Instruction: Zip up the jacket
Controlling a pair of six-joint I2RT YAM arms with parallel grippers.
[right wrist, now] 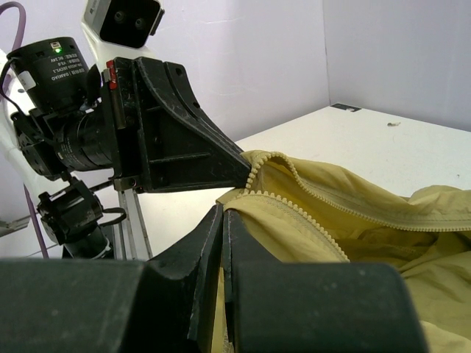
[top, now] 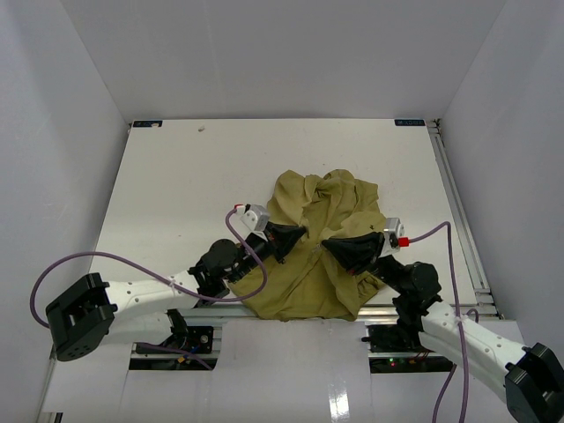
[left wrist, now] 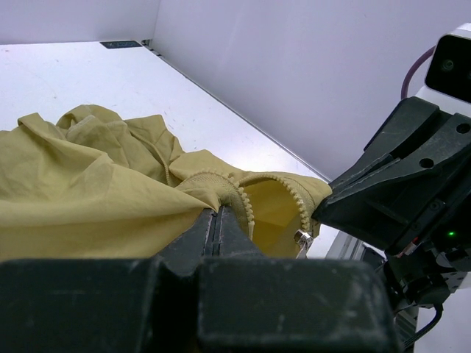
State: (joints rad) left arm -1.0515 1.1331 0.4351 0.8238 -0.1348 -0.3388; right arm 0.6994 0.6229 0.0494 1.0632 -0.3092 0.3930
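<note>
From the overhead camera I see the jacket (top: 308, 282) lying crumpled on the white table (top: 176, 194). It sits towards the near side, between my two arms, and its lower part reaches the near edge. The left claw (top: 298, 234) comes in from the left and the right claw (top: 328, 243) from the right. Both tips sit on the cloth around the middle of the garment, close to one another but apart.

On the left wrist camera my left claw (left wrist: 218, 219) has its jaws pressed together. Olive fabric is pinched at the tip, just beside a curled row of zipper teeth (left wrist: 243, 198). A small metal slider (left wrist: 302, 237) hangs on the other row of teeth, just below the tip of the right claw (left wrist: 321, 209), which clamps that edge of the jacket.

On the right wrist camera the right claw (right wrist: 223, 220) is closed as well, with cloth caught between its fingers. Opposite it, the left claw (right wrist: 246, 170) bites the lifted zipper edge at its point, and a row of teeth runs away to the right across the rumpled fabric.
</note>
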